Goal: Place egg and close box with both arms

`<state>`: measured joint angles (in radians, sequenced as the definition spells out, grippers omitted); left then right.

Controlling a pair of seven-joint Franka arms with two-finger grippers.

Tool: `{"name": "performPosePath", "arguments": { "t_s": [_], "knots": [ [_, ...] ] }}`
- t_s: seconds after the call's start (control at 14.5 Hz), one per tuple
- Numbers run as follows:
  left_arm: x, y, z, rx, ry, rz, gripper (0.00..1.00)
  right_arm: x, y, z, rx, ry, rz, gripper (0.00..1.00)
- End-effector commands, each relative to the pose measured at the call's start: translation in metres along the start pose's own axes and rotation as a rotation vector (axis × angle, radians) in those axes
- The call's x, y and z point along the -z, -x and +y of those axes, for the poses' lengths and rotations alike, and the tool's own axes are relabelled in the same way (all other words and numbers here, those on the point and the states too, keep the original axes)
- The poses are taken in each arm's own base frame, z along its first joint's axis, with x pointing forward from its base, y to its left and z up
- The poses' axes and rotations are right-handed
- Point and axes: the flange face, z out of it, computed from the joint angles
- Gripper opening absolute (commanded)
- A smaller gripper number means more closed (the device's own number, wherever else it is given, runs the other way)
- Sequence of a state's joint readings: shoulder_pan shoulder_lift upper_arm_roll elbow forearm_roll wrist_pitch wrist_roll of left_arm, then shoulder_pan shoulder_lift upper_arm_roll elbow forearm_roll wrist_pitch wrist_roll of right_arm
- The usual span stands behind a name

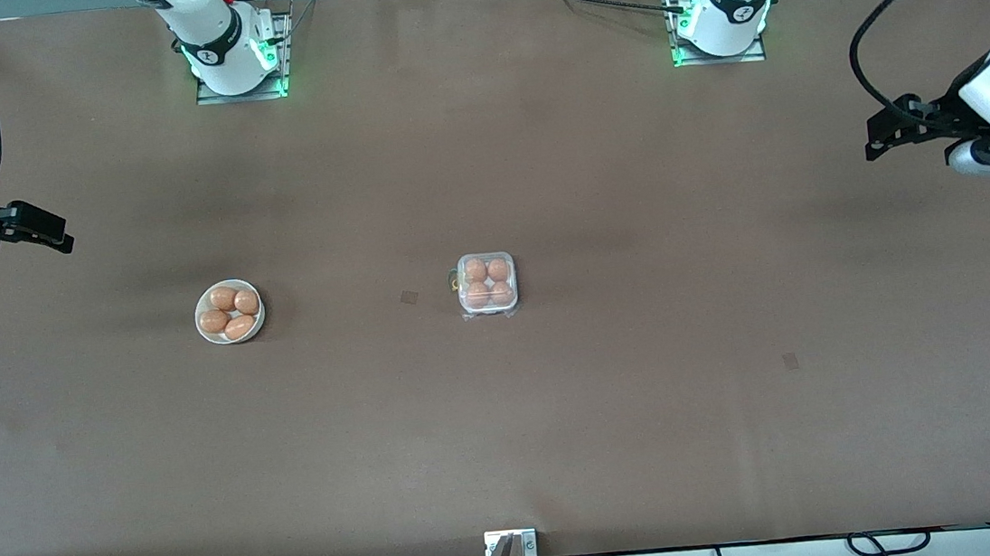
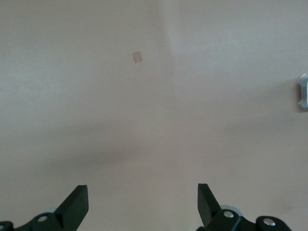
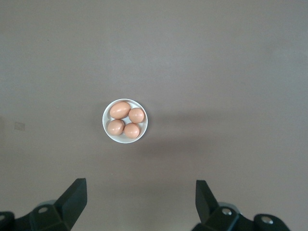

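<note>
The box sits mid-table, its white tray holding several orange-brown eggs; the clear lid seems to lie down over them. More such eggs lie in a round white bowl toward the right arm's end, also seen in the right wrist view with its eggs. My right gripper is open and empty, raised over the table's right-arm end. My left gripper is open and empty, raised over the left-arm end above bare table.
Small tape marks lie on the brown table beside the box and nearer the front camera toward the left arm's end. A metal bracket sits at the table's front edge. Cables run along that edge.
</note>
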<state>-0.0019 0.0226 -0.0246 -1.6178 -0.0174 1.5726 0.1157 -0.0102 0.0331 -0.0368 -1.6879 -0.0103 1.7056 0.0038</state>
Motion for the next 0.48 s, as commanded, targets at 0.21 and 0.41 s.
{"name": "performPosePath", "arguments": {
  "t_s": [0.21, 0.41],
  "knots": [
    [-0.003, 0.022, 0.006, 0.086, 0.005, 0.089, 1.0, 0.008, 0.003, -0.003, 0.009, 0.014, 0.006, 1.0],
    [0.012, 0.042, 0.01, 0.071, -0.006, 0.066, 1.0, 0.012, 0.0, -0.002, 0.014, 0.011, 0.012, 1.0]
  ]
}}
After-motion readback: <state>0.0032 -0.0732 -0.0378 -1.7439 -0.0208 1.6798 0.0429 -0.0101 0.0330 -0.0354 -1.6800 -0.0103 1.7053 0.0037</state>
